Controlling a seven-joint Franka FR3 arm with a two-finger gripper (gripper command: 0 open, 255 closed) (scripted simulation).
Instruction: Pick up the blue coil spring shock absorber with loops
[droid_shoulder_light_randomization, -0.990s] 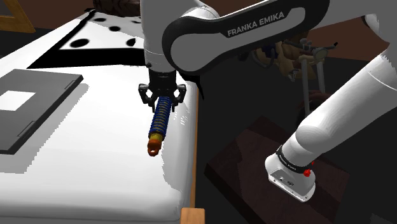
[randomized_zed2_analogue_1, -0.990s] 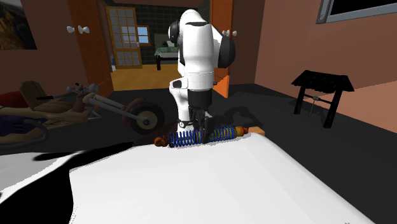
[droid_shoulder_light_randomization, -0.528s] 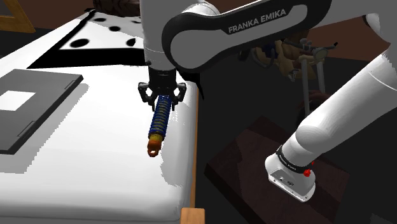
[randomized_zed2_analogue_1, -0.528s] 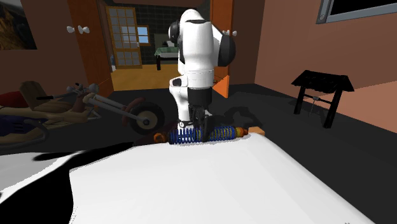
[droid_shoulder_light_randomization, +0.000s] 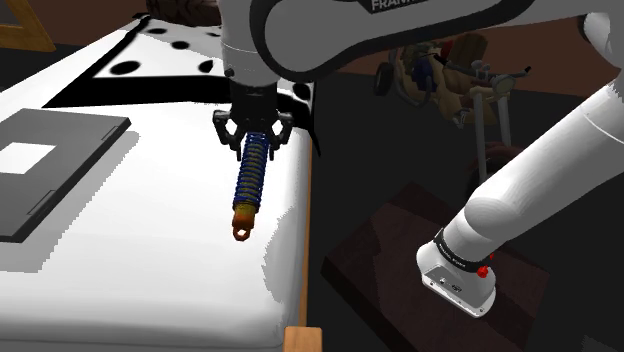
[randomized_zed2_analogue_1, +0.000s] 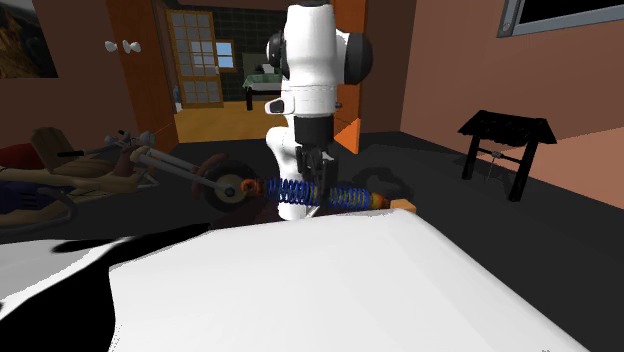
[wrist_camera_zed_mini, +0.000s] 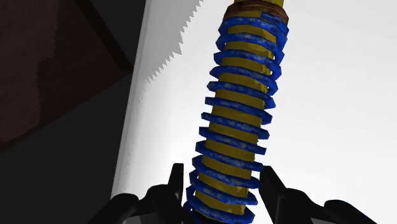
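Two black fingers (wrist_camera_zed_mini: 173, 191) of the tool (wrist_camera_zed_mini: 222, 198) clasp the blue coil spring shock absorber (wrist_camera_zed_mini: 245, 105) near its middle, one finger pressed against each side of the coil. In the wrist view the blue spring winds round a yellow core and runs away from the tool to a brown collar at the far end.

In the shoulder view the tool (droid_shoulder_light_randomization: 253, 135) points down over the white bed (droid_shoulder_light_randomization: 150, 260). The shock absorber (droid_shoulder_light_randomization: 248, 185) reaches out from the tool toward the near side of the bed and ends in an orange loop. It lies along the bed's edge on the shoulder view's right, close to it.

In the second exterior view the tool (randomized_zed2_analogue_1: 308, 180) holds the shock absorber (randomized_zed2_analogue_1: 318, 195) about level. The part hangs just above the far edge of the bed (randomized_zed2_analogue_1: 300, 290), not touching it, with orange ends showing on either side of the tool.

White lettering on the arm's dark joint (droid_shoulder_light_randomization: 385, 5) is cut by the top of the shoulder view and cannot be read whole. No other writing can be made out.

A flat grey panel (droid_shoulder_light_randomization: 80, 170) with a white square lies on the bed, well apart from the tool. Beyond the bed stand a motorcycle (randomized_zed2_analogue_1: 180, 172) and a small black table (randomized_zed2_analogue_1: 505, 130).
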